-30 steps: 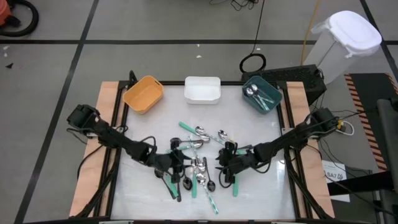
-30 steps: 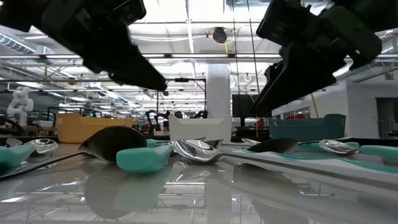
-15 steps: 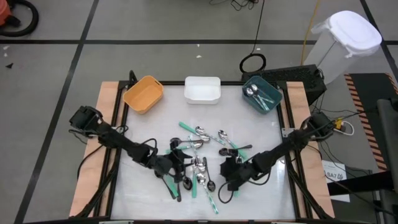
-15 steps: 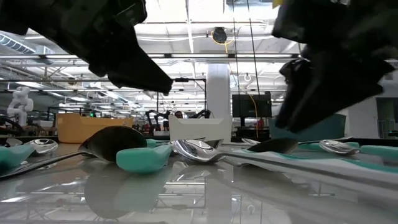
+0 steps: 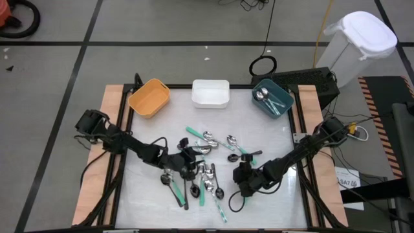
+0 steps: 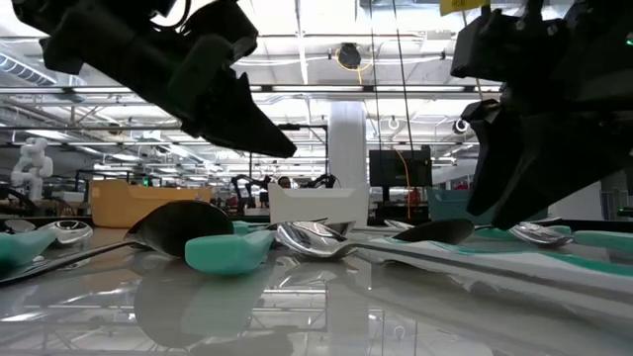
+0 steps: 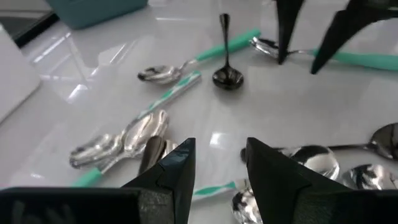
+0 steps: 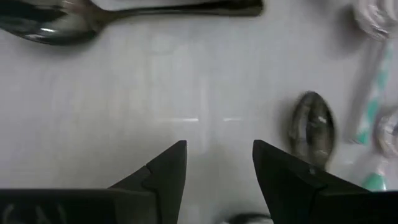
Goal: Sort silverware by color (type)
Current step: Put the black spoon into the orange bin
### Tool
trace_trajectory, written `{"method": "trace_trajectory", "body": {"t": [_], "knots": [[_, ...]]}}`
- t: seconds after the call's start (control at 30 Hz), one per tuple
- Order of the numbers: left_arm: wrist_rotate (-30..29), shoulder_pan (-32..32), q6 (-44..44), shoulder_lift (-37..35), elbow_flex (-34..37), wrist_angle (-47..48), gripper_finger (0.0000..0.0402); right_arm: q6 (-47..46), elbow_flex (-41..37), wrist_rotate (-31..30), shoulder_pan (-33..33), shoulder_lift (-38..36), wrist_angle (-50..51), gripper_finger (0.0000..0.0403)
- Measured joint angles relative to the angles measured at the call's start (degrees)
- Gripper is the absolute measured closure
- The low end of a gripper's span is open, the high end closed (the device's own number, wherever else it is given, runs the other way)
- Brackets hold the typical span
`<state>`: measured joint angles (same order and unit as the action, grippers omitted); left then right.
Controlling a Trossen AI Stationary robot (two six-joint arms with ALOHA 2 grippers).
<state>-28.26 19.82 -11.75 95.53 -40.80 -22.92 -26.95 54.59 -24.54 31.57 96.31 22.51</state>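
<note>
The silverware, small spoons (image 5: 206, 169) with black, mint-green or silver handles, lies in a loose heap on the white tabletop's middle. My left gripper (image 5: 188, 169) hovers open at the heap's left side; its wrist view shows its fingers (image 7: 217, 165) low over a silver spoon bowl (image 7: 314, 160), with nothing between them. My right gripper (image 5: 240, 188) stands open at the heap's right side, tipped down over bare table (image 8: 217, 165). A black-handled spoon (image 8: 124, 17) lies beyond it, a spoon bowl (image 8: 313, 127) beside one finger.
Three bins stand along the far edge: orange (image 5: 149, 98), white (image 5: 210, 93) and teal (image 5: 272, 98), the teal one with a few spoons in it. Wooden rails (image 5: 111, 129) border the table's left and right. Bare tabletop lies near the front corners.
My left gripper has crept toward the table's far edge, still over the heap. My right gripper has gone lower and toward the table's right and tipped to point more steeply down. Both have stayed open, and no spoon has moved.
</note>
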Motion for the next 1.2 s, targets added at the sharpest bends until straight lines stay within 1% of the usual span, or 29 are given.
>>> {"method": "trace_trajectory", "body": {"t": [0.13, 0.23, 0.43, 0.53, 0.7, 0.8, 0.93, 1.1, 1.2], "knots": [[2.47, -0.94, 1.87, 0.0, 0.0, 0.39, 0.0259, -2.66, 0.0, -1.47, -1.19, -1.89, 2.93, 0.0225], [2.71, -1.1, 2.47, 0.0, 0.0, 0.31, 0.0259, -4.9, 0.0, -2.71, -2.21, -4.0, 6.3, 0.0225], [2.76, -0.14, 0.59, 0.0, 0.0, 0.53, 0.0259, -8.38, 0.0, -2.36, -5.24, -9.22, 18.74, 0.0225], [2.8, 1.11, -0.22, 0.0, 0.0, 0.57, 0.0259, -6.84, 0.02, 1.16, -7.88, -11.4, 25.05, 0.0231], [2.78, 2.8, -0.96, 0.0, 0.0, 0.37, 0.0259, 1.22, 0.0, 8.46, -12.11, -11.67, 33.95, 0.0257], [2.78, 3.32, -1.93, 0.0, 0.0, 0.33, 0.0259, 6.74, -0.09, 11.13, -13.91, -11.08, 34.76, 0.0274], [2.78, 3.94, -2.43, 0.0, 0.0, 0.34, 0.0259, 11.43, -0.11, 11.35, -15.17, -11.16, 33.96, 0.0291], [2.78, 4.37, -2.48, 0.0, 0.0, 0.15, 0.0259, 13.1, -0.11, 11.37, -16.15, -11.12, 31.35, 0.0296], [2.78, 4.48, -2.63, 0.0, 0.0, 0.13, 0.0259, 13.29, -0.11, 11.35, -16.22, -11.12, 30.61, 0.0289]]}}
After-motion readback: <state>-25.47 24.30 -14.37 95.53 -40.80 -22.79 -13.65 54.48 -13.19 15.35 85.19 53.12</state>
